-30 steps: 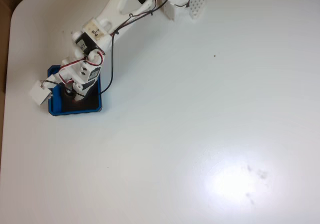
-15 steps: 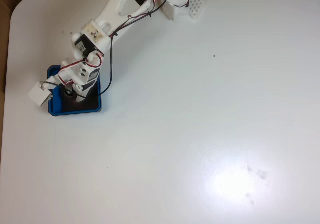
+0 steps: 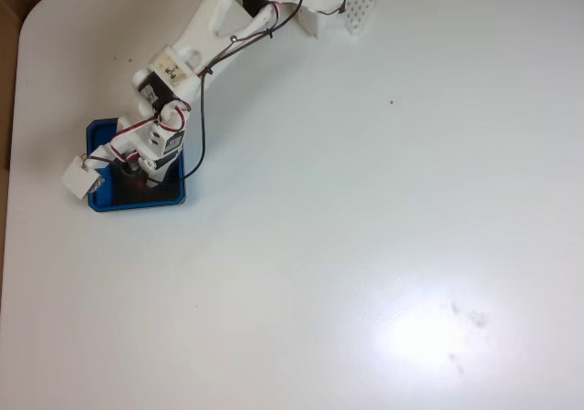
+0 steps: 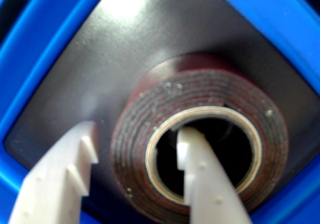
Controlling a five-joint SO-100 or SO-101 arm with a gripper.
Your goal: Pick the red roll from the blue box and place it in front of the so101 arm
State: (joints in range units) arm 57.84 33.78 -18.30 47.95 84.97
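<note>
One red roll in one blue box — tool open, fingers straddling its wall.

**Surfaces as I see them**

My gripper looks like matt white plastic. The blue box is glossy plastic with a smooth, dark floor. The red roll shows dusty layered tape. The counter is smooth, glaring white.
</note>
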